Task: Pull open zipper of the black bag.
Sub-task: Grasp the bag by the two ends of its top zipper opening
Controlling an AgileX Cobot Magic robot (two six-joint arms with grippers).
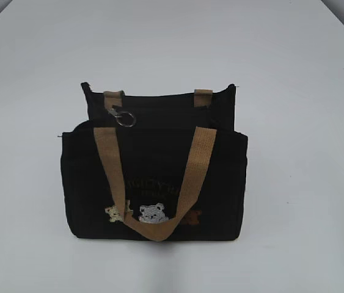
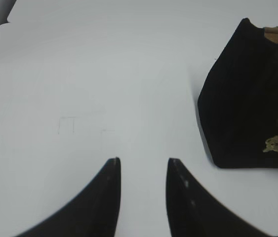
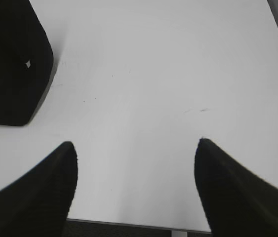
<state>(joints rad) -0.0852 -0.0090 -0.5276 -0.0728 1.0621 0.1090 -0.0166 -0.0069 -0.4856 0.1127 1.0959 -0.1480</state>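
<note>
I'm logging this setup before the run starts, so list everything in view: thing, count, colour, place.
black bag: one, black fabric, standing at the table's centre
webbing handles: two, tan; front one hangs down the bag's front, rear one barely shows behind the top
zipper: one, black, along the bag's top
ring pull: one, silver, top left of the bag
embroidered bears: three, cream, grey-white and brown, low on the front
table: one, white
left tool: one, black, open, left of the bag
right tool: one, black, wide open, right of the bag
</note>
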